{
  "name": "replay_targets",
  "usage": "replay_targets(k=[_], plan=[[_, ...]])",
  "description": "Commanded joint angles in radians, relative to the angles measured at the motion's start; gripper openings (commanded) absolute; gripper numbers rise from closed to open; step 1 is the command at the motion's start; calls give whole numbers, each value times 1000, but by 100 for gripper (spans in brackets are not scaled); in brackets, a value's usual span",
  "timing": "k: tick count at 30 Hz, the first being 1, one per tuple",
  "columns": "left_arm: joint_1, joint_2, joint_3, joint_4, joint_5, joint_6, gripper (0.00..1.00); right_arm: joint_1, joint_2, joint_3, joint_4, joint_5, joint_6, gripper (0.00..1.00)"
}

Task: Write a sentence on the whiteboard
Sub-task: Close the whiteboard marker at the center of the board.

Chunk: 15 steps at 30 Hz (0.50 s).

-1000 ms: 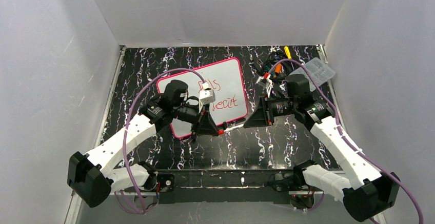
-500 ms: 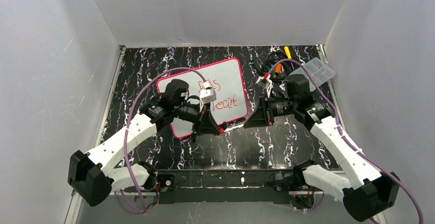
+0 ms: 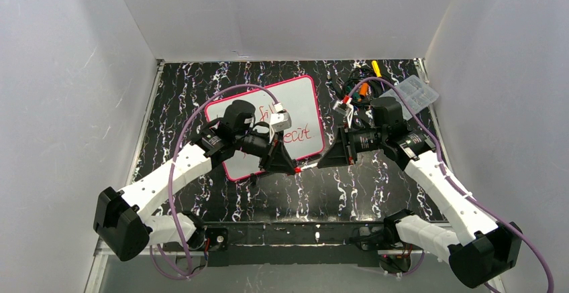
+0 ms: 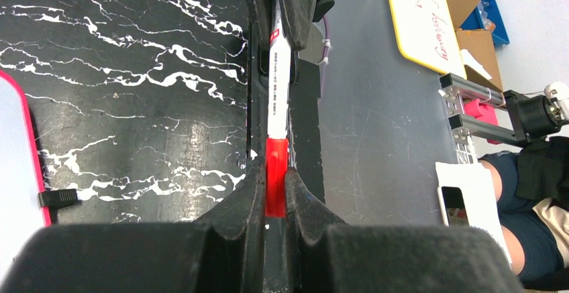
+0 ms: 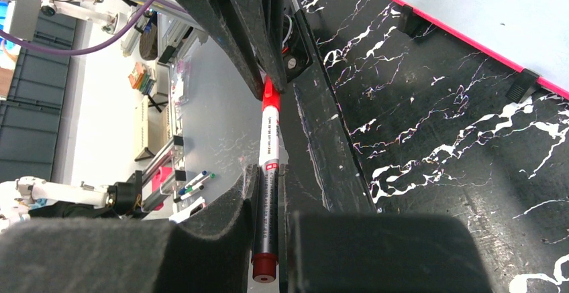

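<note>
The whiteboard (image 3: 305, 102) lies left of centre on the black marbled table, and my left arm covers part of it. Red words of the sentence (image 3: 295, 134) show beside the arm; the rest is hidden. A white marker (image 3: 306, 167) spans between both grippers just in front of the board. My left gripper (image 3: 293, 169) is shut on its red cap (image 4: 276, 179). My right gripper (image 3: 321, 164) is shut on the marker's barrel (image 5: 268, 139), whose dark red tail end (image 5: 264, 266) sticks out behind the fingers. The board's pink rim shows in both the left wrist view (image 4: 33, 145) and the right wrist view (image 5: 456, 35).
A clear plastic compartment box (image 3: 417, 93) sits at the back right. A tangle of cables and markers (image 3: 359, 90) lies beside it, with a yellow marker (image 3: 376, 68). White walls close in three sides. Black clips (image 5: 522, 86) hold the board's edge.
</note>
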Motion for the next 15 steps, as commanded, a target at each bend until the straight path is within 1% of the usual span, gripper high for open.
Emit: replay_targets(k=[1, 9, 15], plan=[[-41, 7, 54, 85, -18, -37, 0, 13, 1, -10, 28, -38, -14, 1], [-86, -15, 11, 260, -71, -114, 0, 25, -10, -39, 60, -53, 6, 1], [-97, 8, 47, 275, -80, -112, 0, 56, -6, -54, 67, -35, 12, 1]])
